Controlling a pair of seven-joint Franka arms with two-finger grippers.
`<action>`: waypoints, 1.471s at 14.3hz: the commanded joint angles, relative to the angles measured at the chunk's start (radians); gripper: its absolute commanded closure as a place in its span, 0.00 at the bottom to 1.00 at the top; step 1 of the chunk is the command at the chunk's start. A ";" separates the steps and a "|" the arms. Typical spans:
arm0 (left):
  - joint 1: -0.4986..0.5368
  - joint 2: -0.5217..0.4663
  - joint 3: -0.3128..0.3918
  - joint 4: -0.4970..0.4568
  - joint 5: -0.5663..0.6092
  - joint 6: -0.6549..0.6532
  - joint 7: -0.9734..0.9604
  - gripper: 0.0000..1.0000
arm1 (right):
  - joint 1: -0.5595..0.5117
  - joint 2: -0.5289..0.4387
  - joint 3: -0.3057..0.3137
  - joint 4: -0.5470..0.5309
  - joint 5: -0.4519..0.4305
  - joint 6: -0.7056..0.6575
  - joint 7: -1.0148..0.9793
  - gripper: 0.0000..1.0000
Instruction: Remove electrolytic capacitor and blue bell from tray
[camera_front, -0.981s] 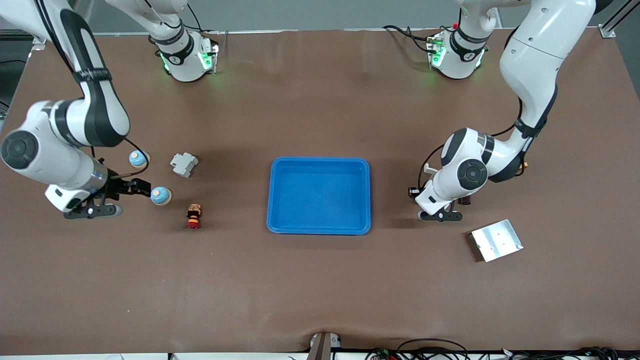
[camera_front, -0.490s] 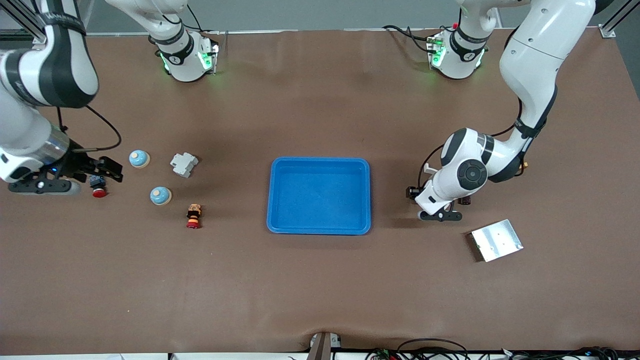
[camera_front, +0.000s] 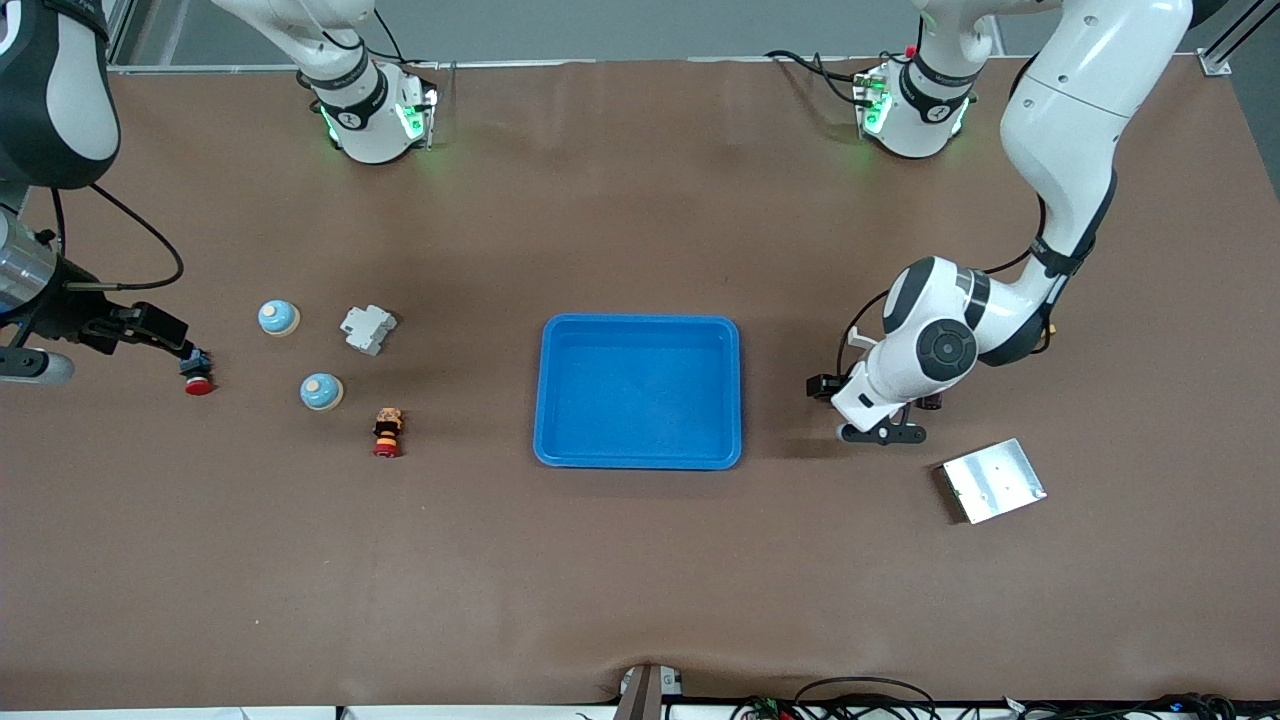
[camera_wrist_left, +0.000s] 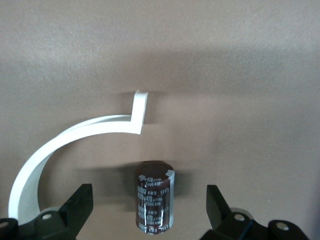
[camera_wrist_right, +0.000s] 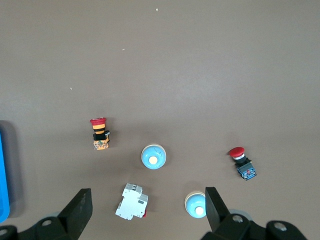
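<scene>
right gripper (camera_front: 150, 330) is seen high over the right arm's end of the table, fingers spread wide and nothing carried. just under its tips a red push button (camera_front: 197, 379) lies on the brown table (camera_front: 640, 580). beside it two blue bells (camera_front: 278, 317) (camera_front: 321, 391) are set down, with a grey circuit breaker (camera_front: 368, 329) and a stacked red-and-orange button (camera_front: 387, 432) between them and the tray.

at the middle, the blue tray (camera_front: 640, 460) is found bare inside, so the removal looks done, by this judgement.

toward the left arm's end, left gripper (camera_wrist_left: 147, 210) is held low with jaws parted, and the electrolytic capacitor (camera_wrist_left: 154, 195) lies on its side between them, touched by neither finger. a silver metal plate (camera_front: 992, 480) lies near, closer to the front camera.

next, a straight lift is called for so the capacitor is not knocked away. the plate should be avoided, while open room is seen toward the front edge of the table.
</scene>
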 joint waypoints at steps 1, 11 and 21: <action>0.013 -0.047 -0.005 0.001 0.018 -0.050 -0.006 0.00 | -0.009 -0.011 0.016 0.035 0.009 -0.024 -0.001 0.00; 0.153 -0.287 -0.028 0.057 -0.032 -0.398 0.086 0.00 | -0.017 -0.129 0.012 0.013 0.000 -0.102 -0.119 0.00; 0.319 -0.611 -0.015 0.057 -0.192 -0.626 0.361 0.00 | -0.012 -0.150 0.016 0.010 0.000 -0.114 -0.116 0.00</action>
